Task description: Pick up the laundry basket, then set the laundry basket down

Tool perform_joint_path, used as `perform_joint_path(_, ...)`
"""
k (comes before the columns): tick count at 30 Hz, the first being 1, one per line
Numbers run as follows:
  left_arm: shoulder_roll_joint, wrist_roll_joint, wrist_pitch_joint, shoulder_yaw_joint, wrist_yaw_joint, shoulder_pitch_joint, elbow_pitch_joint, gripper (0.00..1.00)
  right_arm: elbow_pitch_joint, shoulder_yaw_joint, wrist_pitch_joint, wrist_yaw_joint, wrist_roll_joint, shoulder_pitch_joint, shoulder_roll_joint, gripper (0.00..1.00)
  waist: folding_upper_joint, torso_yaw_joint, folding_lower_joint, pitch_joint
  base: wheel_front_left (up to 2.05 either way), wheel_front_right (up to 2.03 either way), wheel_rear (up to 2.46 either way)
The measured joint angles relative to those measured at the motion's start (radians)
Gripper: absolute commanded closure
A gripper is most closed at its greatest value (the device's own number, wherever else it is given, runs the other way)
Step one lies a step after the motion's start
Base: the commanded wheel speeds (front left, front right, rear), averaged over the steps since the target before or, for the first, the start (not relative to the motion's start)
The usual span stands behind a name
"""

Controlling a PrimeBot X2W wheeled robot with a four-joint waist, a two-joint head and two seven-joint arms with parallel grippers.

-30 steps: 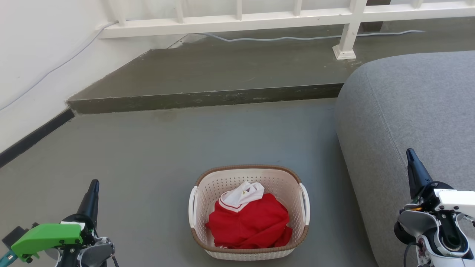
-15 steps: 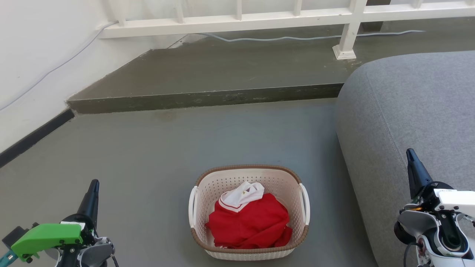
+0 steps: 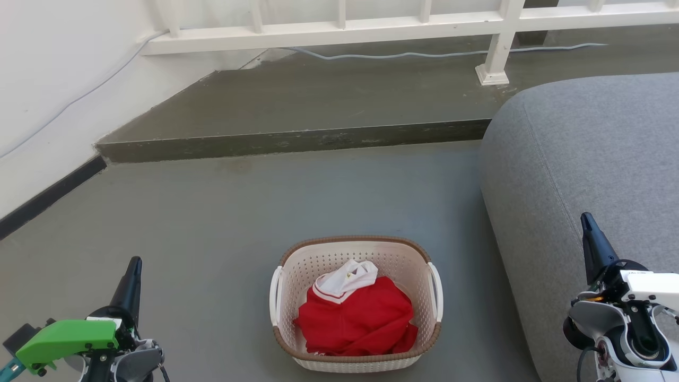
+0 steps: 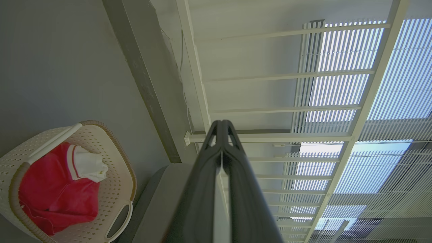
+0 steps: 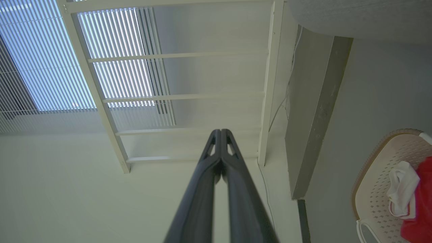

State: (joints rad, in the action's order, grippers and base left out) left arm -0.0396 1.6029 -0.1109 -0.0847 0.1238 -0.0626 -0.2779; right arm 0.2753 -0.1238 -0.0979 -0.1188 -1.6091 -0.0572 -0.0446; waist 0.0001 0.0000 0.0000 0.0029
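Observation:
The laundry basket (image 3: 403, 265) stands on the grey floor at the bottom centre of the head view, cream-white and perforated, with a brown rim and white side handles. A red and white garment (image 3: 356, 315) lies inside it. My left gripper (image 3: 133, 265) is at the lower left, well left of the basket, shut and empty. My right gripper (image 3: 585, 222) is at the lower right in front of the sofa, also shut and empty. The basket (image 4: 118, 189) shows at the lower left of the left wrist view, beside the shut left gripper (image 4: 221, 123). The basket (image 5: 374, 189) also sits at the right edge of the right wrist view, right of the shut right gripper (image 5: 220, 131).
A grey sofa (image 3: 589, 159) stands close to the basket's right side. A raised concrete step (image 3: 292, 140) runs across behind the basket, with a white railing (image 3: 339, 29) and a cable (image 3: 424, 53) beyond. A white wall (image 3: 48, 79) borders the left.

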Motion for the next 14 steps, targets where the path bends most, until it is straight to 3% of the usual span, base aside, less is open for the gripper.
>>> perform_joint_path(14, 0.0, 0.0, 0.0, 0.0, 0.0, 0.0, 0.0, 1.0, 0.0, 0.0, 0.0, 0.0, 0.0, 0.0, 0.0, 1.0, 0.0, 0.0, 0.0, 0.0, 0.0, 0.0, 0.0)
